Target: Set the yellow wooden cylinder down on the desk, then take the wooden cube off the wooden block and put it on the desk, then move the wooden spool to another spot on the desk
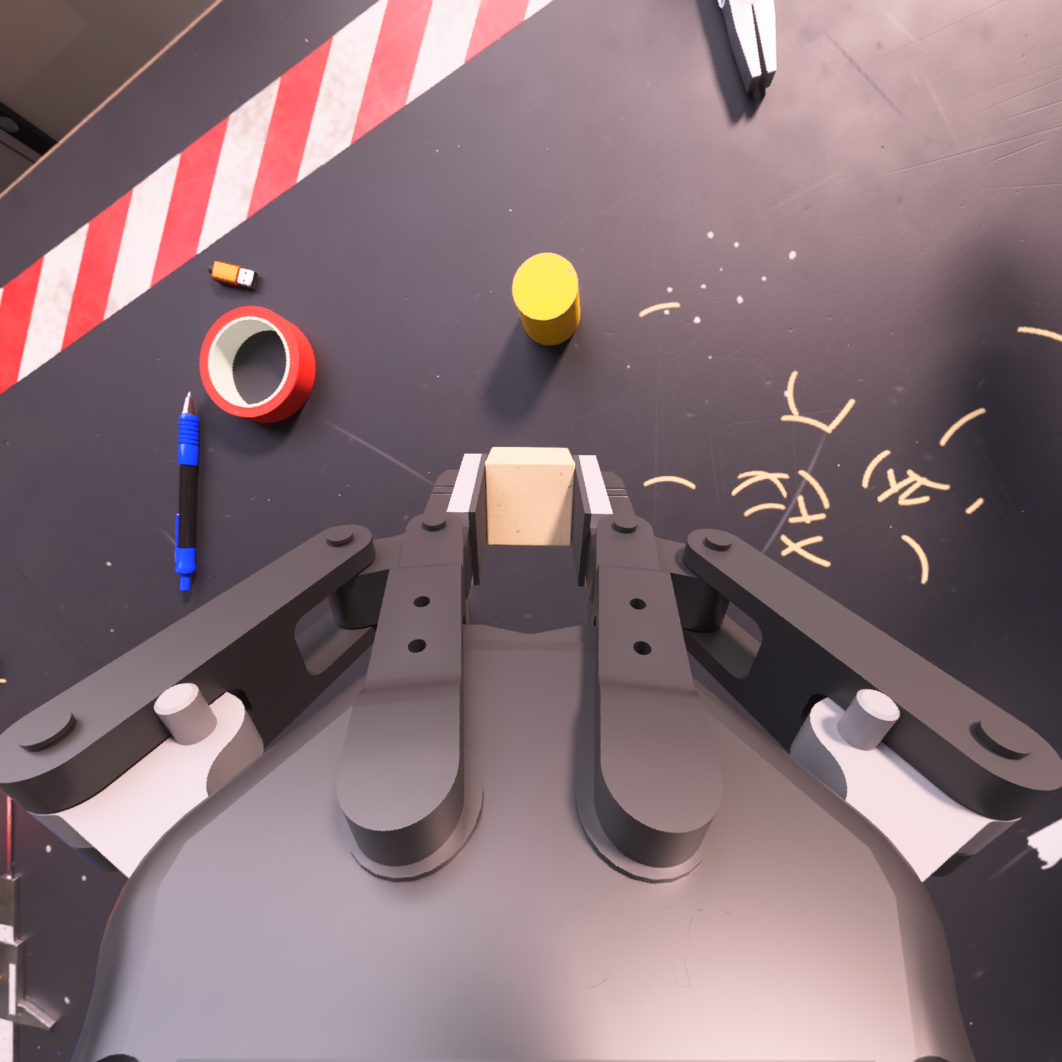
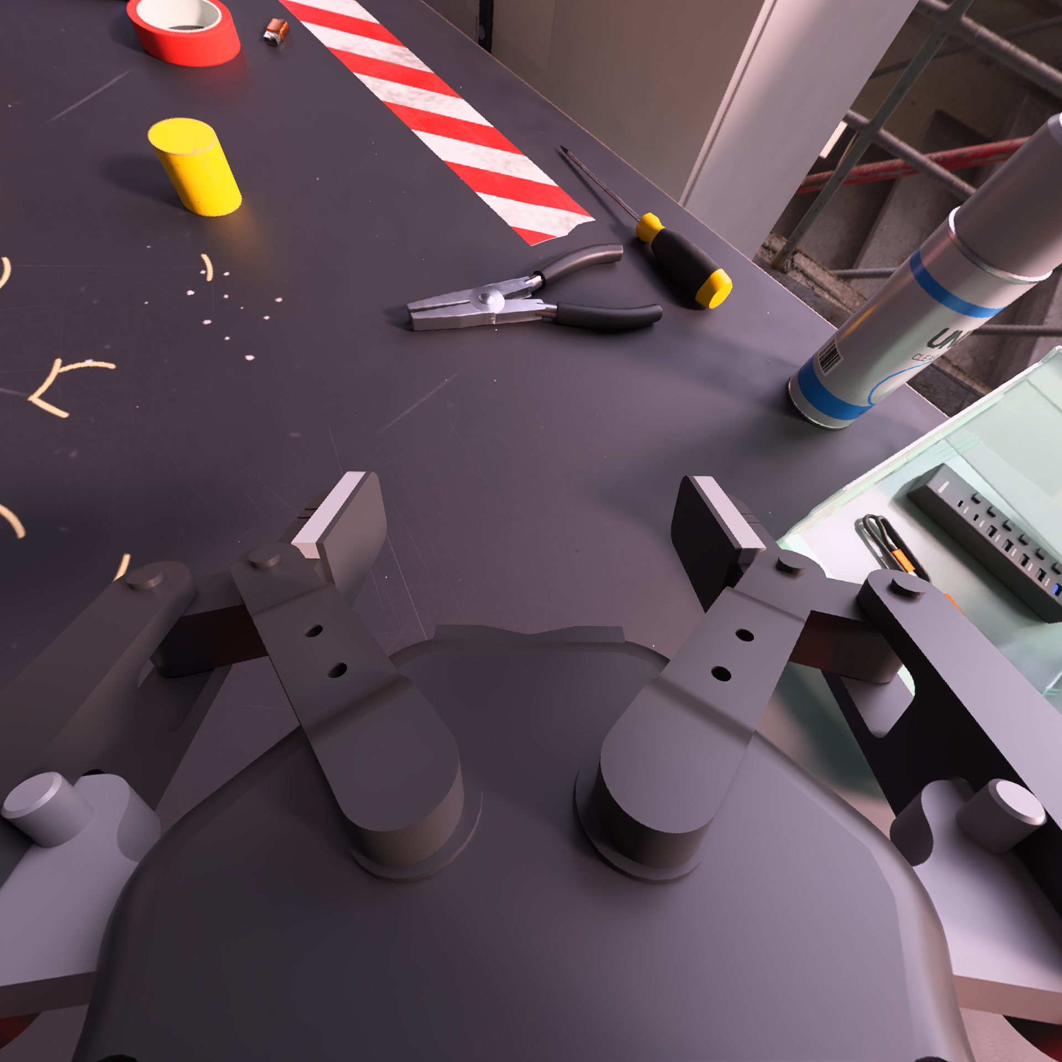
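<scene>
Standing upright on the dark desk (image 1: pixel 661 172), the yellow wooden cylinder (image 1: pixel 546 299) is just beyond the left gripper (image 1: pixel 530 488). A red tape roll (image 1: pixel 257 363), blue pen (image 1: pixel 187 488) and small orange USB stick lie to its left. The left gripper points down, pinching the wooden cube (image 1: pixel 530 497). The right gripper (image 2: pixel 526 517) hovers spread over bare desk, with pliers (image 2: pixel 528 299) and a screwdriver (image 2: pixel 678 264) beyond.
</scene>
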Action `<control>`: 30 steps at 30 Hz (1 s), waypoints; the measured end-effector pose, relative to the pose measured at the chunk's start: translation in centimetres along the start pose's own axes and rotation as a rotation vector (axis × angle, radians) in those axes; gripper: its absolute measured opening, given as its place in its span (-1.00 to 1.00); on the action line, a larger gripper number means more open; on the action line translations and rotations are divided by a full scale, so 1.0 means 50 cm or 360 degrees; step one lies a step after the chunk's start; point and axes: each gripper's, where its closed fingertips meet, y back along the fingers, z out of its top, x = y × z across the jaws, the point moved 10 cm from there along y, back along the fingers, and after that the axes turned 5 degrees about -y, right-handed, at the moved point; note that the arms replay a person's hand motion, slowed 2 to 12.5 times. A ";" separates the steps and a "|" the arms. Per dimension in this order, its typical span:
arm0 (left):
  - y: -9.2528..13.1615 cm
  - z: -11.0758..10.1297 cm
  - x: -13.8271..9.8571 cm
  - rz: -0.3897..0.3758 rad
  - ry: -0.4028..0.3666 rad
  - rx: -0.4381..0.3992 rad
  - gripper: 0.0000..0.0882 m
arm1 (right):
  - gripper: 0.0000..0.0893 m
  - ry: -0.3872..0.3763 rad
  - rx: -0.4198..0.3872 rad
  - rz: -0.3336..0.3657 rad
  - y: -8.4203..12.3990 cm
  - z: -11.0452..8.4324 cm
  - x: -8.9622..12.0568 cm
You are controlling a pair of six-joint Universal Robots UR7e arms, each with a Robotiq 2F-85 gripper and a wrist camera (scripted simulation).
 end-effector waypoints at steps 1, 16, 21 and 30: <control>-0.007 0.003 -0.006 0.0003 0.0001 0.0012 -0.42 | 0.91 -0.0002 -0.0001 0.0001 0.000 -0.001 -0.001; -0.142 0.023 -0.086 -0.0047 -0.0026 0.0184 -0.42 | 0.91 -0.0026 0.0000 0.0007 0.009 -0.019 -0.011; -0.187 0.017 -0.100 -0.0070 -0.0017 0.0234 -0.42 | 0.91 -0.0033 -0.0008 0.0004 0.013 -0.023 -0.014; -0.247 0.006 -0.111 -0.0136 0.0004 0.0287 -0.42 | 0.91 -0.0050 -0.0013 0.0003 0.017 -0.031 -0.020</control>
